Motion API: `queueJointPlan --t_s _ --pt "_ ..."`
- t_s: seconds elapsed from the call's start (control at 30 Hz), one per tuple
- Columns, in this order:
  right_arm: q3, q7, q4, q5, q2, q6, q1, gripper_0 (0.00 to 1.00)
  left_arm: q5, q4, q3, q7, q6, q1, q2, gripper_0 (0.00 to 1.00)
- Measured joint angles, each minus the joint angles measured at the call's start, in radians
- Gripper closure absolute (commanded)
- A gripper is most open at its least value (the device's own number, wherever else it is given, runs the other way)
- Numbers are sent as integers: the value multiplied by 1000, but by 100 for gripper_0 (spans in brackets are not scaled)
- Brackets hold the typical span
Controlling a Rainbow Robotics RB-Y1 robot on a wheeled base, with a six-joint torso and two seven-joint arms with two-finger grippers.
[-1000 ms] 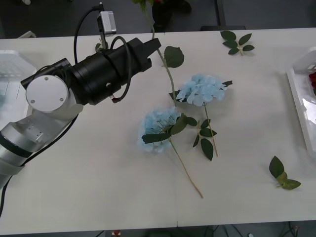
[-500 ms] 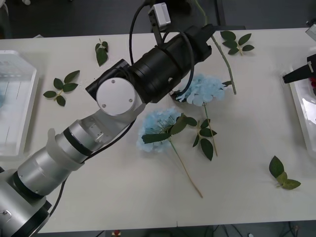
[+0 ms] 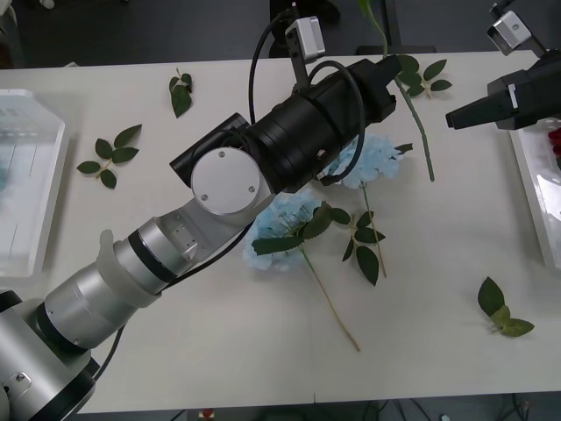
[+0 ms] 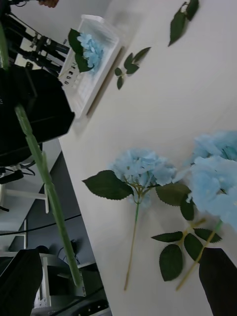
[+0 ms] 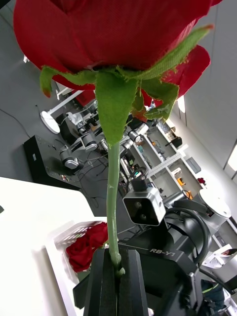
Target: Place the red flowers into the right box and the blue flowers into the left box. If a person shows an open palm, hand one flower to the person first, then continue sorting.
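Observation:
My left gripper (image 3: 390,74) reaches across the table and is shut on the thin green stem (image 3: 422,140) of a red flower; its red head (image 5: 113,34) looms in the left wrist view above the shut black fingers (image 5: 106,286). My right gripper (image 3: 454,117) hangs open just right of that stem (image 4: 49,207). Two blue flowers (image 3: 285,219) (image 3: 372,162) lie mid-table, the farther one partly under the left arm. The left box (image 3: 39,132) holds a blue flower (image 4: 91,47). The right box (image 3: 530,171) holds red flowers (image 5: 89,239).
Loose green leaf sprigs lie at the far left (image 3: 110,156), far middle (image 3: 180,92), far right (image 3: 421,74) and near right (image 3: 501,314). The left arm's thick black forearm (image 3: 298,140) spans the table's middle. Bare tabletop stretches along the near edge.
The left arm swung right, carrying the rose stem from the table's far middle toward the right. The right gripper came in from the right edge and moved left toward the stem.

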Motion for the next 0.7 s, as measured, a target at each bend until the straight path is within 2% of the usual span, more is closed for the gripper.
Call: queueJointPlan --t_s 0.37,0.4,0.43,0.5,0.53,0.6,0.67,0.7 --pt "0 0 -47 -36 54 66 0 8 0 2 0 0 0 0 0 100" --pt "0 0 -49 -36 60 70 0 12 0 2 0 0 0 0 0 100" --pt "0 0 -49 -36 67 71 0 18 0 2 0 0 0 0 0 100" --pt "3 0 -50 -36 80 71 0 49 0 2 0 0 0 0 0 100" --pt "7 0 -50 -36 85 71 0 56 0 2 0 0 0 0 0 100" --pt "16 0 -50 -35 93 70 0 80 0 2 0 0 0 -1 0 100" --pt "25 0 -52 -26 97 70 0 90 -1 3 0 0 -1 -1 0 100" --pt "29 0 -54 -20 98 70 0 99 -1 3 0 0 -1 -1 0 100"
